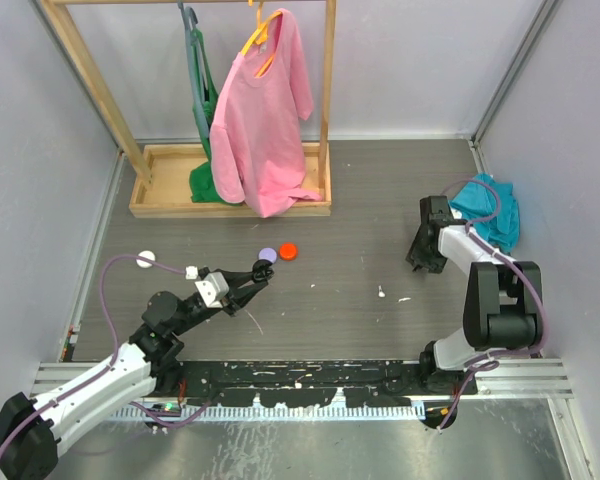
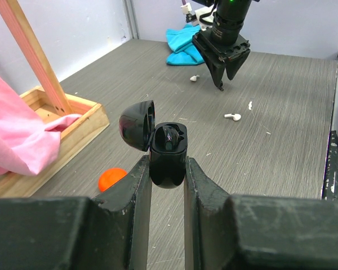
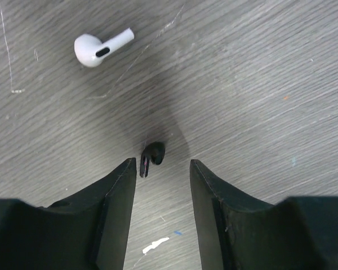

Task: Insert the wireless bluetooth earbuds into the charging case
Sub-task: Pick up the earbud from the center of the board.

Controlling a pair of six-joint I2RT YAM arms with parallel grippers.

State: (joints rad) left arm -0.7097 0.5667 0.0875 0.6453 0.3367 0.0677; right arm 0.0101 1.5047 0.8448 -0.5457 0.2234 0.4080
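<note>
From the top camera I see my left claw (image 1: 256,272) at about 8 o'clock on the table, clenched on the black case (image 1: 263,268). The case looks lifted off the table, I think so a bud can be brought to it. My right claw (image 1: 421,262) points down at 3 o'clock, near the blue cloth (image 1: 485,210). One white bud lies on the table between the arms, nearer the right one. A lilac disc (image 1: 268,255) and a red disc (image 1: 288,250) sit just past the case at 12 o'clock. In the left wrist camera the case stands upright, squeezed at its sides by the two fingers, with its lid swung open toward 10 o'clock. The cup faces up, and I judge that is so a bud can drop straight in. Something dark shows inside, but I cannot tell if it is a bud. In the right wrist camera a dark bud (image 3: 152,154) lies on the table between my right claw's fingers, which are spread apart and grip nothing. It is closer to the finger at 9 o'clock, and I cannot tell if they touch. A white bud lies at 11 o'clock, well apart. I judge the claw sits around the dark bud so that closing will pinch it. The bud is tiny and round, so it could slip out.
</note>
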